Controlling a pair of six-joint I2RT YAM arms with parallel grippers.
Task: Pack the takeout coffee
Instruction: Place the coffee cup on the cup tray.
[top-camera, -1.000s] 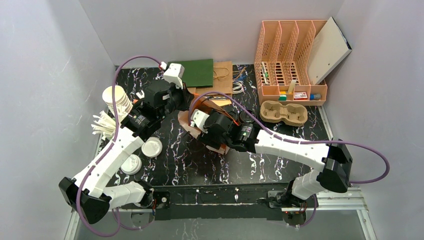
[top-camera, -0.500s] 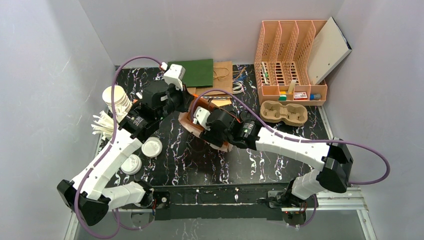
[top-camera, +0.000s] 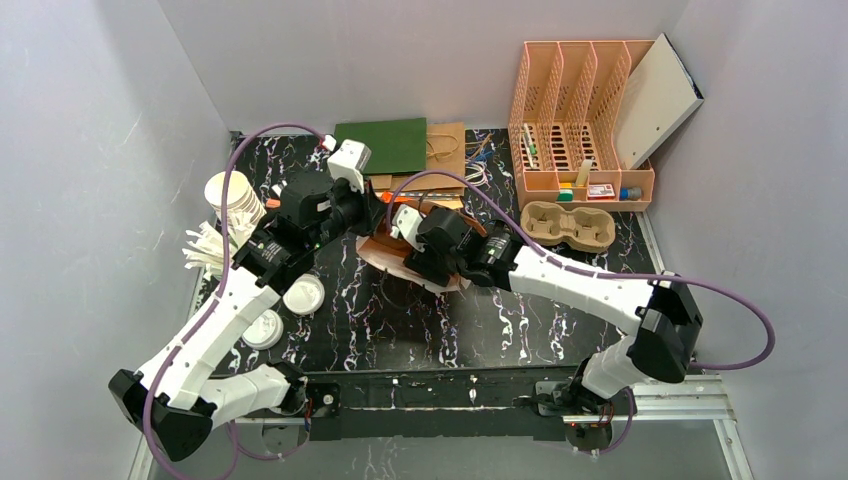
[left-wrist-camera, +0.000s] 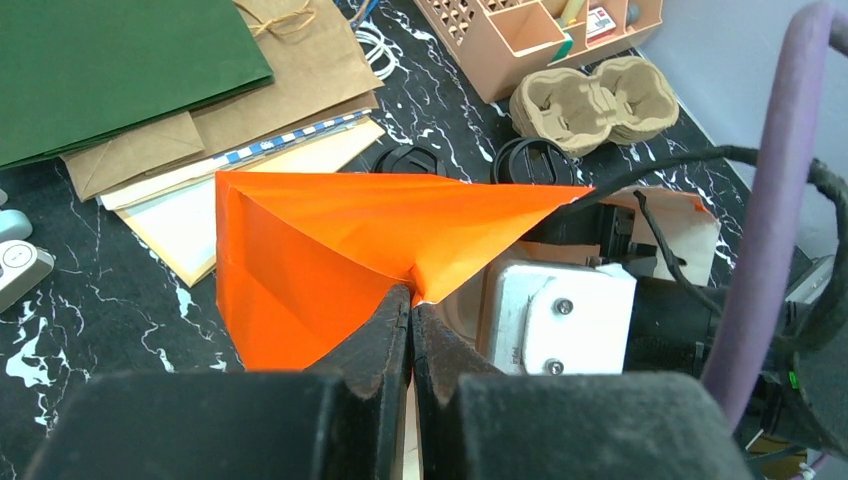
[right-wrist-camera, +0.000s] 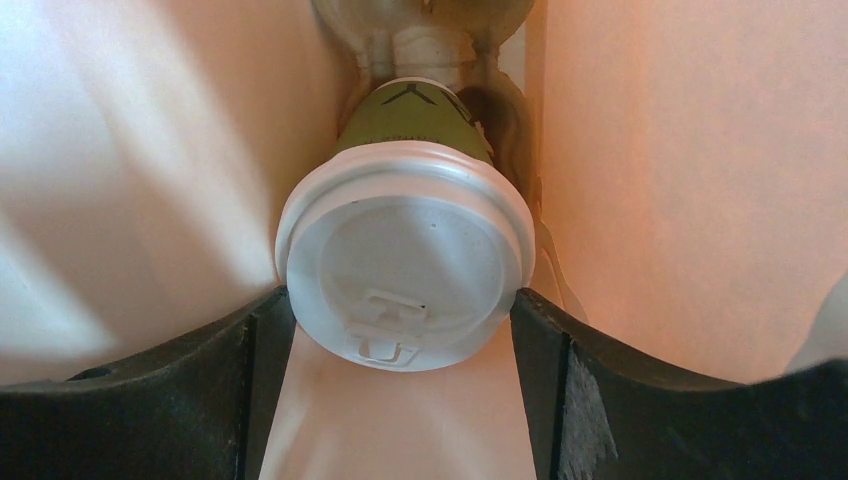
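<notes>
Left end effector (left-wrist-camera: 412, 297) pinches the orange bag (left-wrist-camera: 330, 240) open as the right end effector (right-wrist-camera: 400, 300), inside it, clasps the takeout coffee (right-wrist-camera: 400, 235) between its fingers, best released only once its base sits flat.

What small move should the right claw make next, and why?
Probably open the right claw: the white-lidded green paper cup it grips sits deep inside the orange paper bag, base seemingly near the bag's far end, while the left claw pinches the bag's rim.
</notes>
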